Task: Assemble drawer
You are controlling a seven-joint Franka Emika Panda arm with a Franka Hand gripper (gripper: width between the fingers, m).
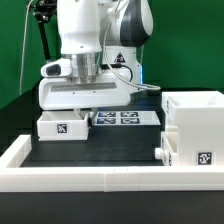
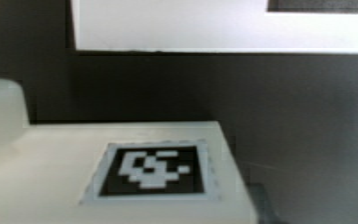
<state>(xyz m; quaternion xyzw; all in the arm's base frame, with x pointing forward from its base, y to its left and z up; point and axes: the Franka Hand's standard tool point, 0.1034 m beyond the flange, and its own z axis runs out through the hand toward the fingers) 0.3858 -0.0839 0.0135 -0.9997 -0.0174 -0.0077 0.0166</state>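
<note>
A small white drawer box (image 1: pixel 63 125) with a black-and-white tag lies on the black table at the exterior view's left. My gripper (image 1: pixel 84 110) hangs straight down right over its far edge; its fingertips are hidden, so I cannot tell whether they are open or shut. The wrist view shows this box (image 2: pixel 87 150) very close, with its tag (image 2: pixel 153 168); no fingers show there. The tall white housing (image 1: pixel 197 125) stands at the exterior view's right. A second small box with a knob (image 1: pixel 161 150) sits in its lower left side.
The marker board (image 1: pixel 122 118) lies flat behind the small box and also shows in the wrist view (image 2: pixel 211 25). A low white wall (image 1: pixel 90 178) edges the table at the front and left. The robot's base stands behind.
</note>
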